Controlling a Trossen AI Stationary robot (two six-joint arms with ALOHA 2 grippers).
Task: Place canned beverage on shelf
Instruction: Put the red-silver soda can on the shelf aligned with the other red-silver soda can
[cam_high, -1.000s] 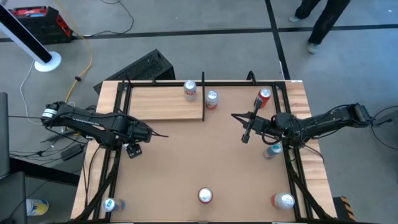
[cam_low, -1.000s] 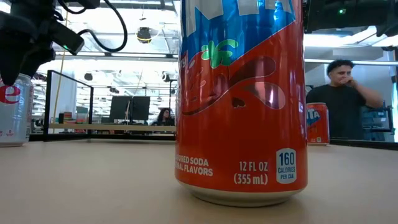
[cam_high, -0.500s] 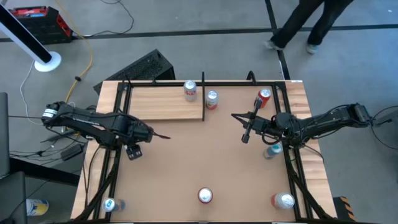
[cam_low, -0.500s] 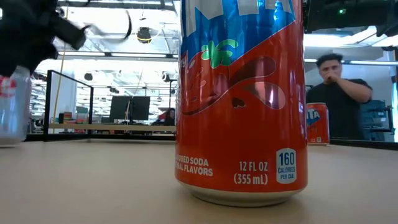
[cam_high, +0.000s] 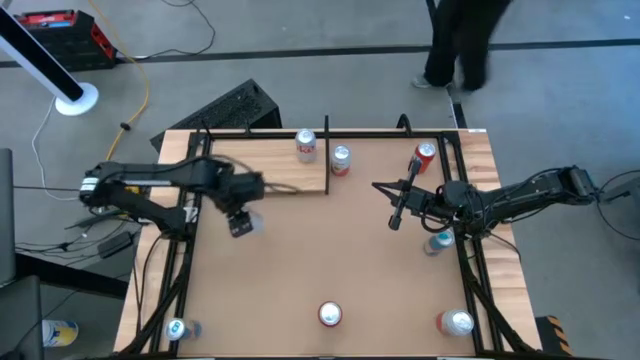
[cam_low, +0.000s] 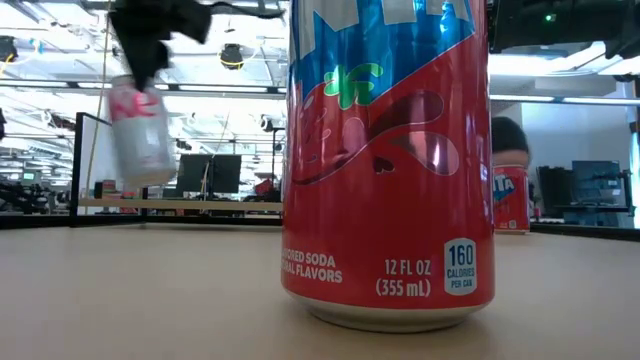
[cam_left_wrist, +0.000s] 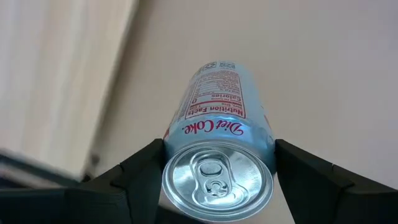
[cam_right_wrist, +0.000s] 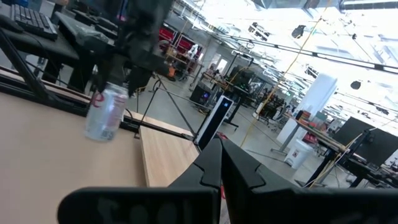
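High view: a Diet Coke can (cam_high: 244, 222) is carried clear of the table in the left gripper (cam_high: 240, 222), clamped by its sides so it hangs upright near the shelf (cam_high: 262, 165). Over mid-table, the right gripper (cam_high: 396, 218) is parked, closed and empty.

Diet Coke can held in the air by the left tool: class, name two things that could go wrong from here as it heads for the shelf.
1. The Diet Coke can hangs clear of the table, gripped only near its top by the left tool; a slip could drop it.
2. The shelf is edged by black rods and a white can stands on it near its far corner; a low or long approach might strike either.
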